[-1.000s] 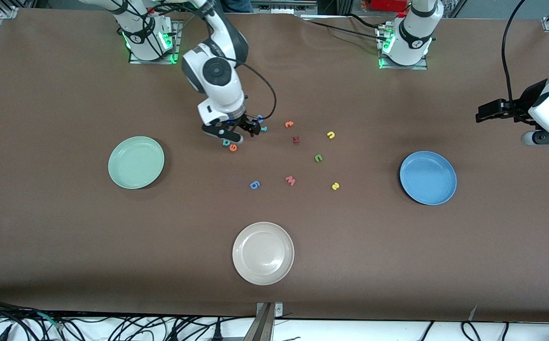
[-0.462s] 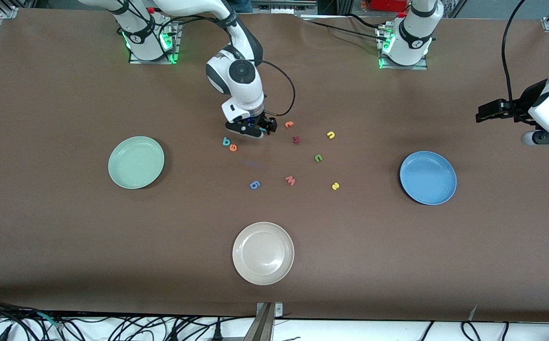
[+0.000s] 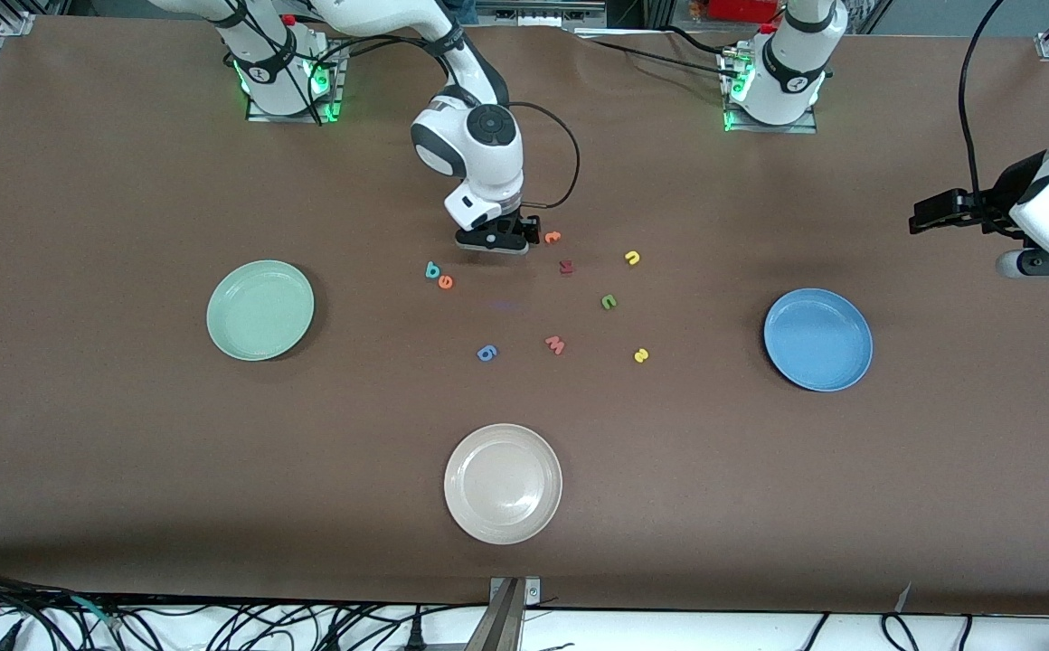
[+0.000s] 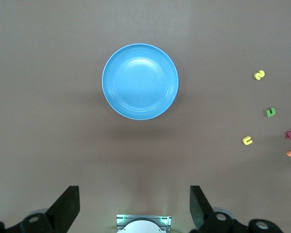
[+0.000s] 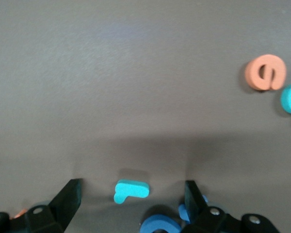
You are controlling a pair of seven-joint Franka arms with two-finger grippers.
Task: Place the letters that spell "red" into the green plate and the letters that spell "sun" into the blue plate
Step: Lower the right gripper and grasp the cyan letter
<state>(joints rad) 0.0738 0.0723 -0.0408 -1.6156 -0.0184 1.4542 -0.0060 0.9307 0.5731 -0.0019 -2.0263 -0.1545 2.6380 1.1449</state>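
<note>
**A:** How far along are we?

**B:** Nowhere yet — the green plate (image 3: pixel 260 310), toward the right arm's end, and the blue plate (image 3: pixel 817 339), toward the left arm's end, are both bare. All the letters lie on the table between them.

**A:** Where exactly?

**B:** Teal "d" (image 3: pixel 432 269) touching orange "e" (image 3: pixel 445 282); the teal "r" (image 5: pixel 130 190) lies between the fingers of the right gripper (image 3: pixel 491 240), jaws apart and low over it, nothing held. Yellow "n" (image 3: pixel 632 259), green "u" (image 3: pixel 609 302) and yellow "s" (image 3: pixel 640 355) lie nearer the blue plate.

**A:** And the other arm?

**B:** The left gripper (image 4: pixel 134 208) waits high over the table by the blue plate — jaws wide, empty. I'd judge the "r" goes first.
</note>
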